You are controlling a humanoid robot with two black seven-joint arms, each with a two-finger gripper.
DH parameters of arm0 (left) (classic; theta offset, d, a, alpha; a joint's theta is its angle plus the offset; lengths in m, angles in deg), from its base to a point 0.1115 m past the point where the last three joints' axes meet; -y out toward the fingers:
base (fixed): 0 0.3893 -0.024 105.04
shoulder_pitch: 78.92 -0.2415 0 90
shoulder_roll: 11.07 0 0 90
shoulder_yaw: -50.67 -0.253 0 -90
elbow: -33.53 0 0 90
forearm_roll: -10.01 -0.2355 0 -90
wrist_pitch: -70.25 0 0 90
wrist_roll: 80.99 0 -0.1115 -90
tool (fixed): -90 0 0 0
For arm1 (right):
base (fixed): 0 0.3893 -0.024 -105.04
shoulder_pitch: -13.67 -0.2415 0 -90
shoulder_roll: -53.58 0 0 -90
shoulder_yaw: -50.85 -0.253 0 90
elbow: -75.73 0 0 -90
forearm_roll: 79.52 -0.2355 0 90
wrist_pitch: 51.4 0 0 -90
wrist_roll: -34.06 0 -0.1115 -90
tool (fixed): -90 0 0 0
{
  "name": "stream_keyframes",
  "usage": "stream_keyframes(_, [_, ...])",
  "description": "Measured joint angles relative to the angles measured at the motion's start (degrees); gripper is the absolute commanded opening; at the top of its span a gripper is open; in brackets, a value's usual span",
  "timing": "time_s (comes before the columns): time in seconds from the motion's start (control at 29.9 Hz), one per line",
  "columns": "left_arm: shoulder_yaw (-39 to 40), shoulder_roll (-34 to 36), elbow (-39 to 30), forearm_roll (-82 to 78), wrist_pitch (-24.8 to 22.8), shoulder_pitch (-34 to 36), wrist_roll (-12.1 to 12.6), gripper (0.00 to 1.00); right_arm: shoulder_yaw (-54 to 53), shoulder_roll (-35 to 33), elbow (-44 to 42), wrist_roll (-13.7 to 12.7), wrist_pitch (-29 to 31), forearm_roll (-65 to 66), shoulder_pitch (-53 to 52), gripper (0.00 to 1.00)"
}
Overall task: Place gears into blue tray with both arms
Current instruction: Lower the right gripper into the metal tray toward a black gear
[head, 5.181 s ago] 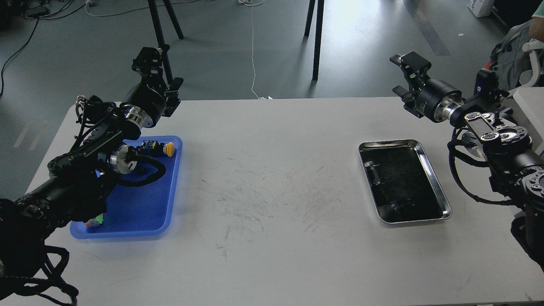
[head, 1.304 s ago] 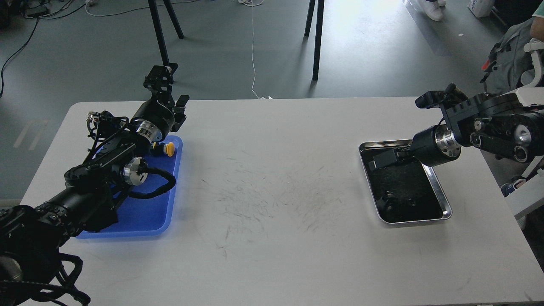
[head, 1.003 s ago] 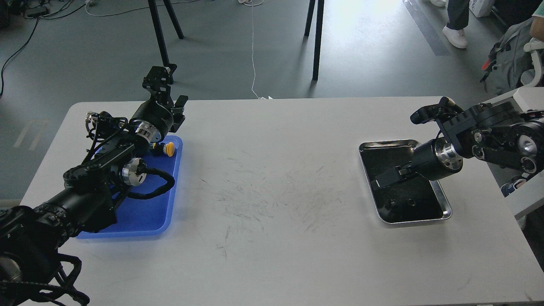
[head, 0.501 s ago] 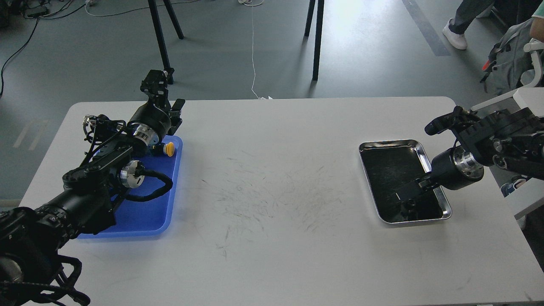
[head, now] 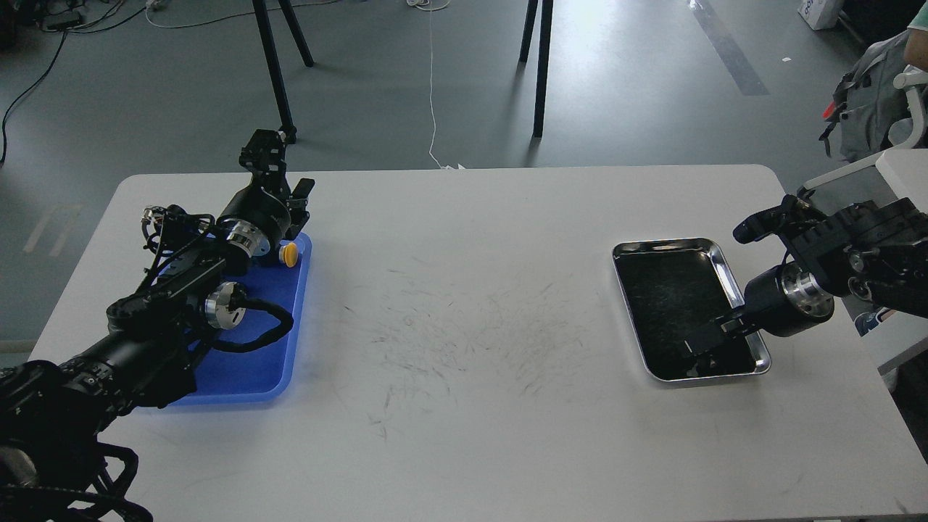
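The blue tray (head: 250,359) lies at the table's left, partly under my left arm. My left gripper (head: 281,170) hovers over the tray's far right corner, fingers apart and holding nothing. My right gripper (head: 702,349) reaches down into the near right end of the steel tray (head: 667,245). Its tip is low over the dark floor, black on black, so its fingers do not separate. The gears are not distinguishable: the tray floor around the gripper tip is dark, and the tip covers that spot.
A yellow-capped push button (head: 288,254) lies in the blue tray's far right corner, just below my left wrist. The grey table (head: 464,304) stretches bare and scuffed between the two trays. Tripod legs (head: 540,65) stand on the floor beyond the far edge.
My right gripper has swung from above the table's far right down into the steel tray, then slid from its far end to its near right end. The left arm has only shifted slightly.
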Motion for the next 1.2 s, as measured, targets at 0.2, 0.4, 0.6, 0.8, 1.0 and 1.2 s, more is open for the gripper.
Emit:
stream_keyframes(0.2, [0.0, 0.42, 0.0, -0.02, -0.02, -0.18, 0.0, 0.98, 0.0, 0.02, -1.63, 0.0, 0.0, 0.0, 0.98, 0.82])
stream_keyframes(0.4, [0.0, 0.4, 0.06, -0.02, -0.29, -0.2, 0.0, 0.98, 0.0, 0.02, -2.45, 0.0, 0.0, 0.0, 1.95, 0.79])
stream_keyframes(0.6, [0.0, 0.08, 0.65, -0.02, -0.42, -0.2, 0.0, 0.98, -0.45, 0.52, -5.29, 0.0, 0.0, -0.01, 3.57, 0.77])
stream_keyframes(0.8, [0.0, 0.09, 0.82, -0.02, -0.46, -0.2, 0.0, 0.98, -0.82, 0.72, -6.51, 0.0, 0.0, -0.17, 4.2, 0.76])
stream_keyframes(1.0, [0.0, 0.07, 0.87, -0.03, -0.41, -0.2, 0.0, 0.98, -1.11, 1.34, -7.8, 0.0, 0.0, -0.41, 4.65, 0.76])
stream_keyframes(1.2, [0.0, 0.06, 0.88, -0.03, -0.37, -0.2, 0.0, 0.98, -1.9, 1.96, -7.88, 0.0, 0.01, -0.53, 5.99, 0.76])
